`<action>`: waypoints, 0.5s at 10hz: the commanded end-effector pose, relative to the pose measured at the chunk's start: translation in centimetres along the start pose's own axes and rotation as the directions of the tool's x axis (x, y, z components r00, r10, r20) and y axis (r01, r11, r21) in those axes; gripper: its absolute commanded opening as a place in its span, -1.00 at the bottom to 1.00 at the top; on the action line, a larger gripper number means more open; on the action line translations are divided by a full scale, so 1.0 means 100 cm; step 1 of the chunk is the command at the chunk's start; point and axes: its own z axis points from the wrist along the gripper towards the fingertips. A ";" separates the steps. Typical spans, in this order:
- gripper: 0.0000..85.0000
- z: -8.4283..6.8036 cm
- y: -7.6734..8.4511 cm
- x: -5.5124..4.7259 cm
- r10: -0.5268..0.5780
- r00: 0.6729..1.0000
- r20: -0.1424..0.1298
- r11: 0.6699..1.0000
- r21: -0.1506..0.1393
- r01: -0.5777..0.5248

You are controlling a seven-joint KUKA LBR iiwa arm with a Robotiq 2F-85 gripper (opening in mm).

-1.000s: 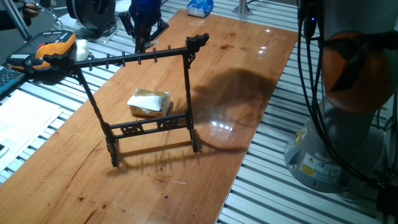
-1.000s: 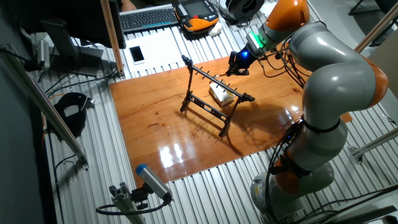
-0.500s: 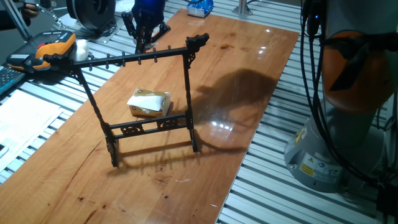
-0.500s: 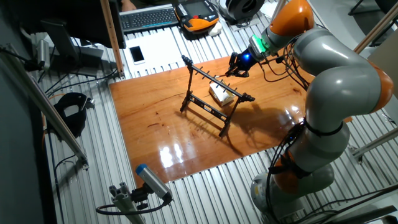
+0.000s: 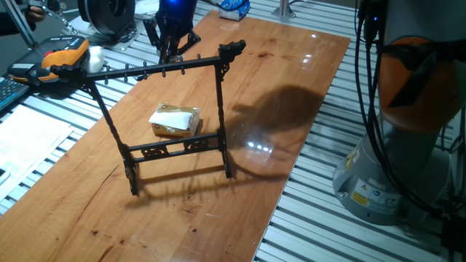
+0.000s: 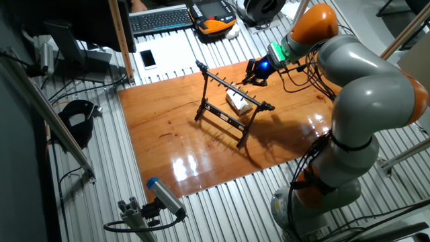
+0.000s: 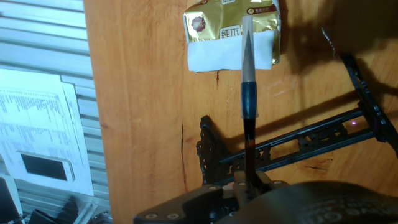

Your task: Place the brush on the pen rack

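Observation:
The black pen rack [image 5: 171, 109] stands in the middle of the wooden table [image 5: 306, 65], its pegged top bar running left to right; it also shows in the other fixed view [image 6: 228, 101] and in the hand view [image 7: 292, 143]. My gripper [image 5: 171, 45] hangs just behind the top bar, also seen in the other fixed view [image 6: 256, 70]. In the hand view the gripper [image 7: 249, 183] is shut on the brush [image 7: 249, 93], a thin dark handle with a pale pointed end that reaches out over the packet. The brush is too thin to make out in the fixed views.
A yellowish packet [image 5: 175, 120] lies on the table behind the rack's lower rail, also in the hand view [image 7: 211, 37]. An orange-black device [image 5: 58, 58] and papers [image 5: 29, 145] lie left of the table. The robot's base [image 5: 393, 145] stands at the right.
The gripper with the brush has shifted slightly down behind the rack's top bar. The rack and the packet have not moved.

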 end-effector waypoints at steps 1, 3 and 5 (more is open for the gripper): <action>-1.00 0.000 0.000 0.000 0.000 1.000 0.002 1.000 0.000 0.000; -1.00 0.000 0.000 0.000 0.000 1.000 0.003 1.000 0.001 0.000; -1.00 0.000 0.000 0.000 0.000 1.000 0.004 1.000 -0.004 0.000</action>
